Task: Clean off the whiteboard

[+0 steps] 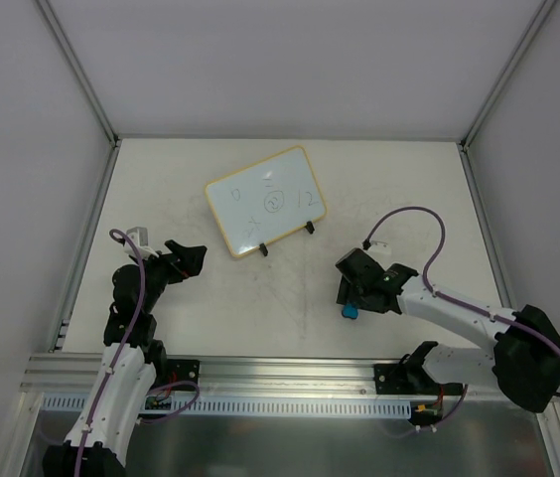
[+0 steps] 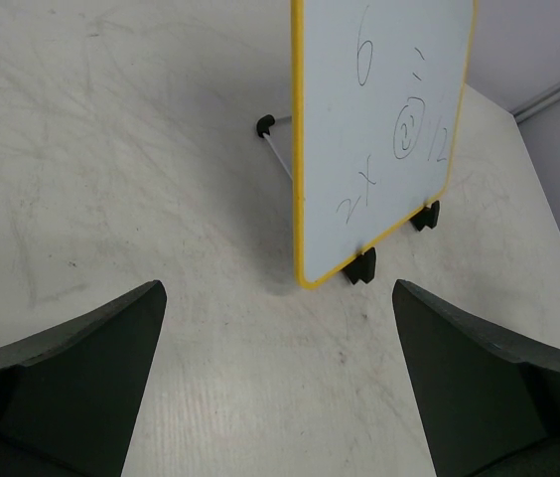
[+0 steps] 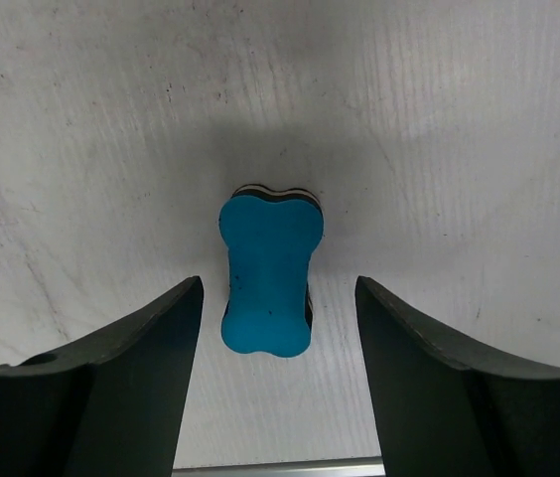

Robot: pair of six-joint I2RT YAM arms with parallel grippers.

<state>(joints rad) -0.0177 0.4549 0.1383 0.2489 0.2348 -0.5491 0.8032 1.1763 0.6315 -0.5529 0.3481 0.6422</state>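
Plainly, the right gripper [image 3: 278, 298] had its claw apart, one finger on either side of the blue eraser [image 3: 267, 273] with bare table [image 1: 399, 189] showing in both gaps, so nothing was clamped yet. The left gripper [image 2: 278, 288] was also spread wide and empty, facing the whiteboard [image 1: 265, 202]. The board stood propped at a tilt toward the far middle of the table, well apart from the eraser. The likeliest trouble, as I judged it, was the eraser's waisted shape: fingers meeting it off-centre could twist it or squeeze it out along the table. Later, a firm wipe could slide or tip the board, since it rested only on two small clip feet [image 2: 361, 266] and a thin rear strut, and neither claw braced it. The pen marks [image 2: 404, 129] were unwiped. From above, the right wrist hid most of the eraser, leaving a blue sliver. The eraser's underside was unseen, and how close the fingertips hung to the table could not be told. The strut showed only in part.
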